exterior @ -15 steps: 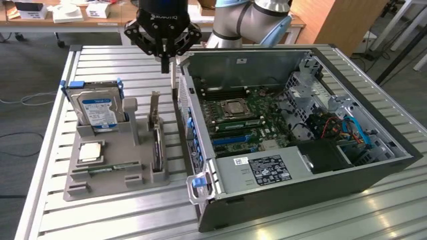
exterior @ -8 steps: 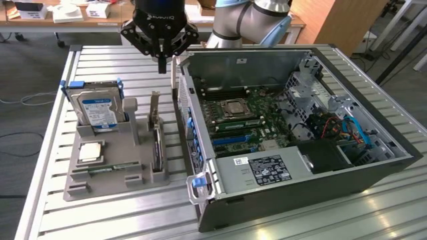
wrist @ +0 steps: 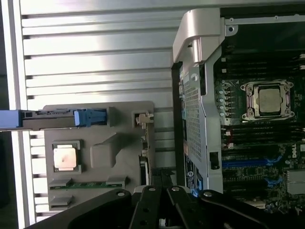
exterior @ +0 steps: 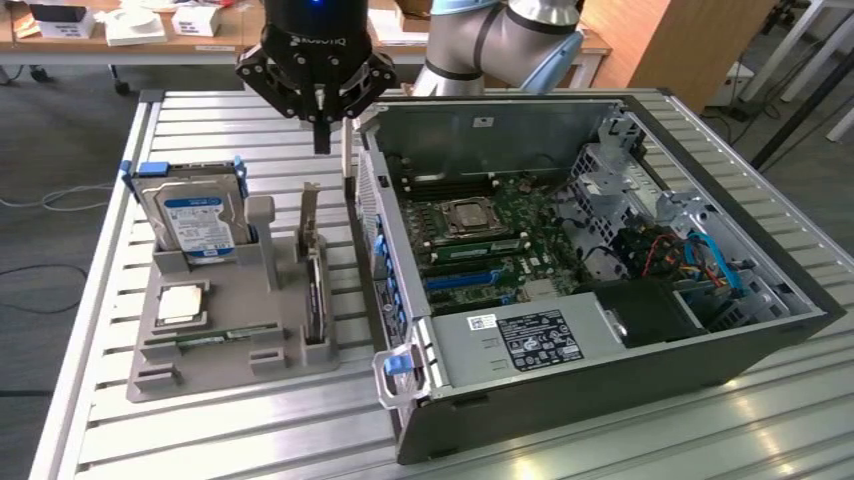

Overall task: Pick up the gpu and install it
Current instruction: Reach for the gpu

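Currently: gripper (exterior: 322, 140) with fingers pressed together, nothing held, hanging above the bracket end of the gpu (exterior: 315, 285), apart from it. Gpu on edge in the slot of the grey holder (exterior: 200, 368) nearest the case (exterior: 601, 375). Also in holder: hard drive (exterior: 198, 220) upright, CPU (exterior: 180, 303) flat, memory stick (exterior: 214, 338) on edge. In open case: motherboard (exterior: 494, 250), power supply (exterior: 527, 340).

Bright light makes white glare on the slats of the metal table (wrist: 95, 52), while the inside of the computer case (exterior: 601, 400) looks dim and shadowy.
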`<state>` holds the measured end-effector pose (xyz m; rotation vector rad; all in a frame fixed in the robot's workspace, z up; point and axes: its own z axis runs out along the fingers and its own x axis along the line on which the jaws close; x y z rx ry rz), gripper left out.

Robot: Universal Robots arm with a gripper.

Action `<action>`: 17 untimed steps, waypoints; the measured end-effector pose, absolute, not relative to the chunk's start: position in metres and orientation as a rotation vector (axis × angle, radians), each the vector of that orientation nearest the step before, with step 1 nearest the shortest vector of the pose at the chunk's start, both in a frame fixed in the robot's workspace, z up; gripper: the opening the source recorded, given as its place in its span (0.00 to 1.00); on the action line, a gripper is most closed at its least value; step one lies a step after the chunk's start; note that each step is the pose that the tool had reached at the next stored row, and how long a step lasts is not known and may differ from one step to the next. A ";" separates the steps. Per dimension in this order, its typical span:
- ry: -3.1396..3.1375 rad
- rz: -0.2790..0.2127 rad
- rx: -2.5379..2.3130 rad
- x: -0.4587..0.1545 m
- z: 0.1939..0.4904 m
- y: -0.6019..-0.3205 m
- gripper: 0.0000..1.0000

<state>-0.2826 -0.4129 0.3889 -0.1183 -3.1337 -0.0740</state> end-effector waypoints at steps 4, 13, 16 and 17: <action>-3.134 -0.075 -0.118 -0.283 0.389 -0.422 0.11; -3.135 -0.076 -0.118 -0.293 0.389 -0.423 0.11; -3.135 -0.077 -0.118 -0.300 0.388 -0.423 0.11; -3.135 -0.077 -0.118 -0.301 0.388 -0.423 0.11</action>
